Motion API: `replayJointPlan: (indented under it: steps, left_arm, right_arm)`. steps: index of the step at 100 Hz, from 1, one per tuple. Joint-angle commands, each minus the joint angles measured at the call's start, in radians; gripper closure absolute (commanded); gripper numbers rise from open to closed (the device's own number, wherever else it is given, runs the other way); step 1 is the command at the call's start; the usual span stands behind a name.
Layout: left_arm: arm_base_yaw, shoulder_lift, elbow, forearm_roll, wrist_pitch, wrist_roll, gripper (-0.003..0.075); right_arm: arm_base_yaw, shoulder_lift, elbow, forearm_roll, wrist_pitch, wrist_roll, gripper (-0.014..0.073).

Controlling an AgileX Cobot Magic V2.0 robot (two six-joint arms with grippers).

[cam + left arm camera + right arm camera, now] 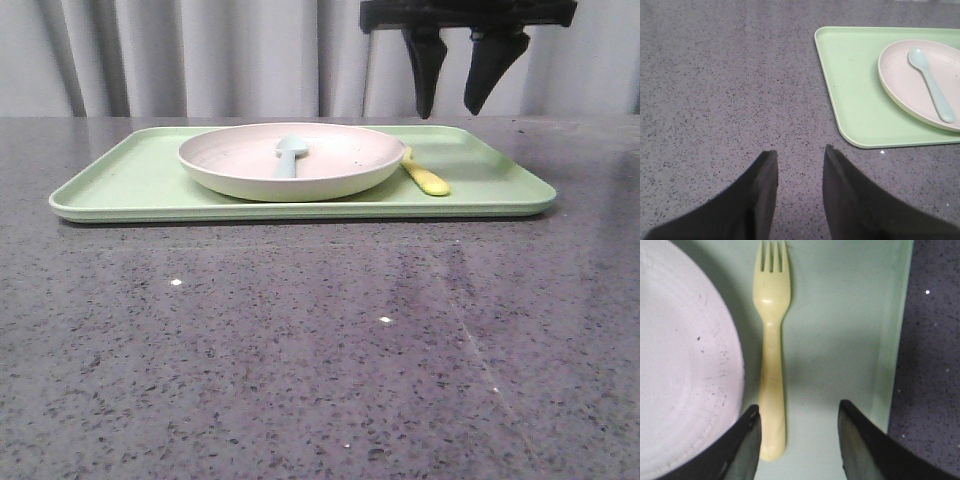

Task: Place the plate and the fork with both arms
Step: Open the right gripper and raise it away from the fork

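On the tray (150,175), the fork (772,365) hugs the plate (290,160) rim (right tool (458,108) spread above).

1. Right gripper (457,104) hangs above the tray (140,180), fingers spread, open air below them
2. Fork (772,350) lies flat just beside the plate (685,365) rim; narrow gap that side, wide bare tray strip on the other
3. Blue spoon (288,157) lies in the plate's bowl
4. Left gripper (800,175) over bare table (715,100), tray edge near
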Motion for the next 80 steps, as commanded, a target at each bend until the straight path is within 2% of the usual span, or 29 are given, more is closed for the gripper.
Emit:
replayJointPlan:
  steps: [1, 33, 55, 80]
  left_arm:
    - [0.002, 0.000, -0.030, -0.005, -0.068, -0.008, 0.0500]
    - [0.002, 0.000, -0.030, -0.005, -0.073, -0.008, 0.0500]
    - [0.002, 0.000, -0.030, -0.005, -0.080, -0.008, 0.0500]
    - [0.002, 0.000, -0.030, -0.005, -0.098, -0.008, 0.0500]
  right_arm:
    - [-0.005, -0.117, 0.014, -0.018, 0.065, -0.012, 0.0223]
    - [-0.005, -0.369, 0.288, -0.018, -0.104, -0.012, 0.0223]
    - [-0.005, -0.565, 0.531, -0.019, -0.307, -0.012, 0.0223]
    - [-0.005, -0.776, 0.782, -0.028, -0.472, -0.012, 0.0223]
